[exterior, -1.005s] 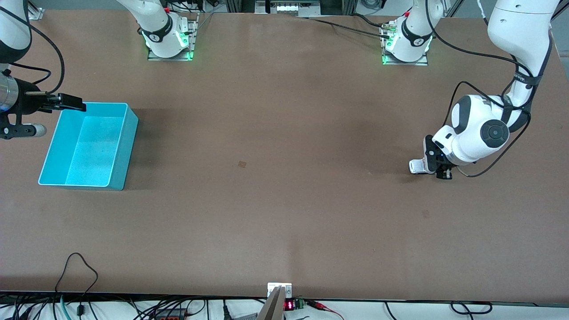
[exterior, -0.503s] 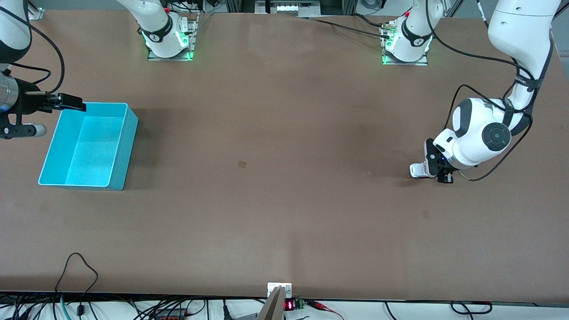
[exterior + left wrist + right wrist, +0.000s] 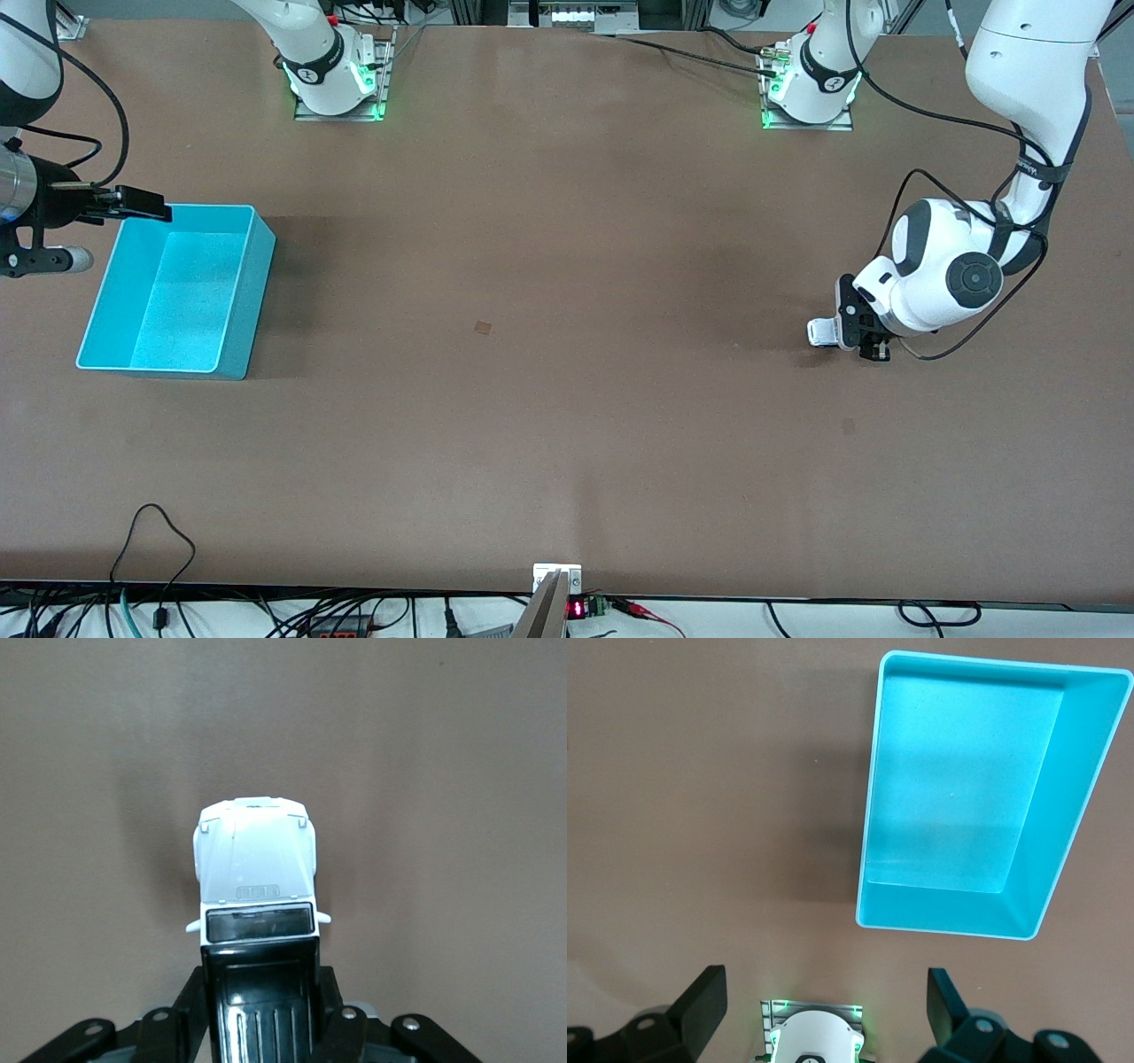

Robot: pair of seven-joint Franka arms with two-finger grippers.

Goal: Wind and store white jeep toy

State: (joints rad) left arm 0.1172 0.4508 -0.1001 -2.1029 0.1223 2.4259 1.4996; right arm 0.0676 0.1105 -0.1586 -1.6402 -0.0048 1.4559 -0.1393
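The white jeep toy is low at the table surface near the left arm's end. My left gripper is shut on it. In the left wrist view the jeep's white hood sticks out ahead of the gripper, and black fingers press both sides of its black roof. The cyan bin stands at the right arm's end and holds nothing. My right gripper waits open over the bin's corner, and its wrist view looks down into the bin.
The two arm bases stand along the table edge farthest from the front camera. Cables hang at the edge nearest that camera. A small dark mark lies mid-table.
My left gripper has shifted a little toward the right arm's end of the table with the jeep in it. The right arm has not moved.
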